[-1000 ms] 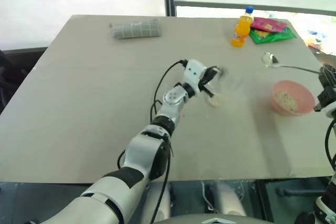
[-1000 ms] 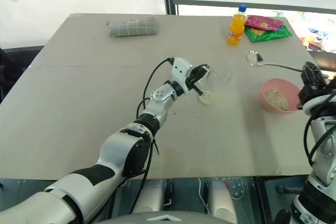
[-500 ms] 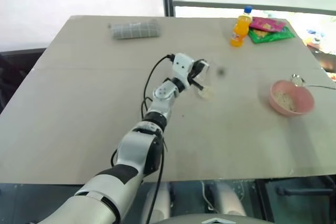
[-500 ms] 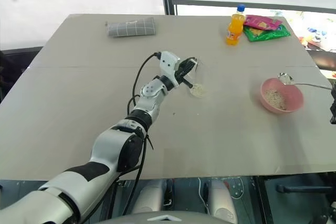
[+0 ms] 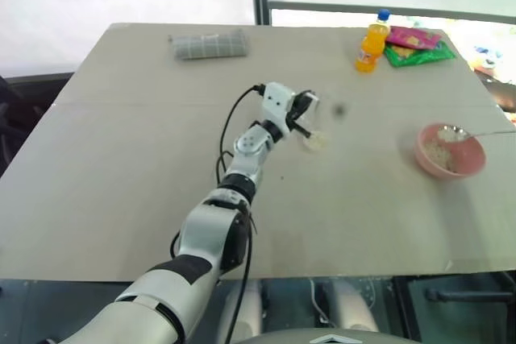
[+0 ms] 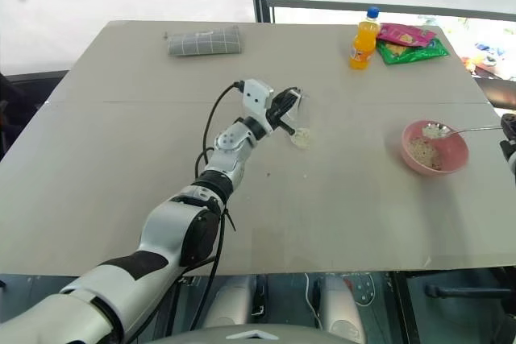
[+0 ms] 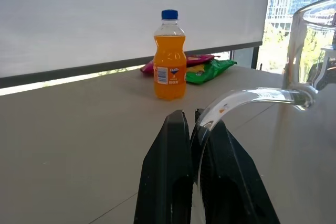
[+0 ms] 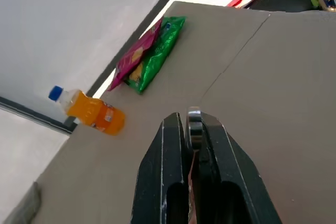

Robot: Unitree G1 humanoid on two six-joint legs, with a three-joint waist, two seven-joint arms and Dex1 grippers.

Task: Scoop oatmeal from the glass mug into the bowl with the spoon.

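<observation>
Mug: one clear glass mug (image 6: pixel 300 122), handle pinched in left claw (image 7: pixel 195 124).
Spoon: one slim silver spoon (image 6: pixel 463 128), clamped in right claw (image 8: pixel 193 124).
Bowl: one round salmon-pink bowl (image 6: pixel 456 158), at three o'clock on the desk (image 6: pixel 121 159).
Oatmeal: flaky beige oatmeal (image 6: pixel 422 151).

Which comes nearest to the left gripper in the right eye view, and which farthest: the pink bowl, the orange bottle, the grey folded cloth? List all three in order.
From the left gripper:
1. Orange bottle, beyond it to the right, at the table's far edge.
2. Grey folded cloth, beyond it to the left. Close to the bottle's distance, so hard to call.
3. Pink bowl, far right, clearly farthest.

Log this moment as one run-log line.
left gripper: shut on mug handle | right gripper: shut on spoon | spoon tip over bowl
</observation>
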